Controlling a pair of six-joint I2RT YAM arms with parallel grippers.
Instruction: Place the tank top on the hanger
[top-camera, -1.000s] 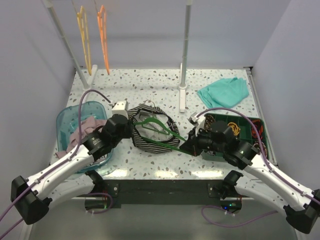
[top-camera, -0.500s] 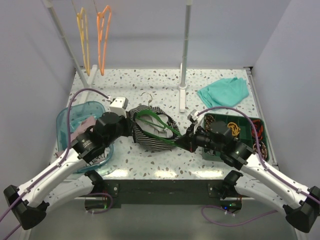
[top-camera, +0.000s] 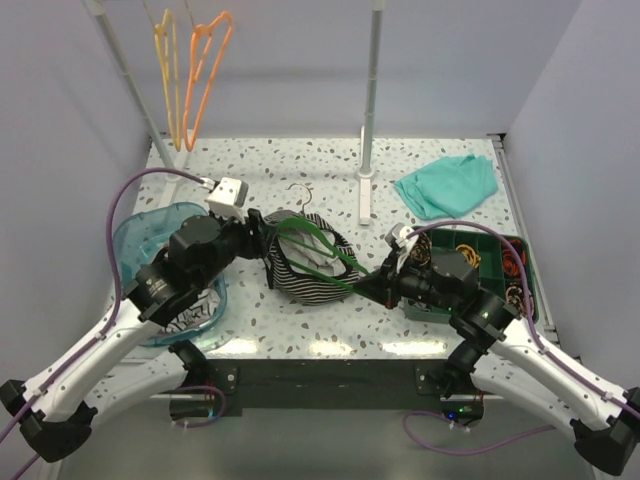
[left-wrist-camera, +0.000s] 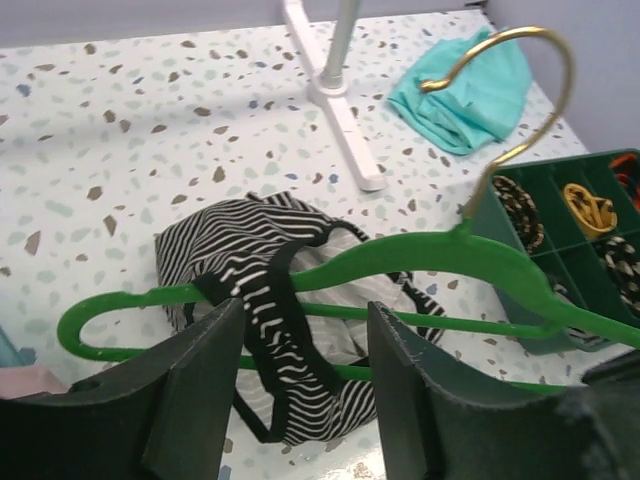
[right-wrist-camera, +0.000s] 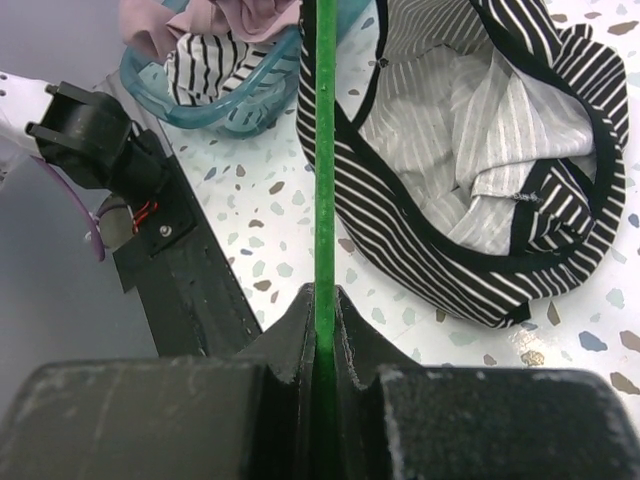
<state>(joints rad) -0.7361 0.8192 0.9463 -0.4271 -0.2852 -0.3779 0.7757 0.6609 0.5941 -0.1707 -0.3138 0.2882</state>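
Note:
The striped tank top (top-camera: 310, 272) lies bunched mid-table with the green hanger (top-camera: 322, 246) threaded through it. One dark-edged strap (left-wrist-camera: 265, 305) is looped over the hanger's left arm (left-wrist-camera: 110, 305). My left gripper (left-wrist-camera: 305, 320) hangs open just in front of that strap, its fingers either side of it without touching. In the top view the left gripper (top-camera: 262, 238) sits at the top's left edge. My right gripper (right-wrist-camera: 325, 295) is shut on the hanger's bottom bar (right-wrist-camera: 324, 150), to the right of the tank top (right-wrist-camera: 470, 130). The hanger's metal hook (left-wrist-camera: 520, 90) points up.
A blue basin (top-camera: 128, 240) holding a pink garment stands at the left. On the right is a green compartment tray (top-camera: 505, 262). A teal cloth (top-camera: 447, 185) lies back right. The rack post (top-camera: 368, 110) stands behind the top. Orange (top-camera: 205, 70) and yellow (top-camera: 165, 70) hangers hang back left.
My left gripper has opened, let go of the strap and moved up. The right gripper keeps its hold on the hanger. The orange hanger on the rack has swung.

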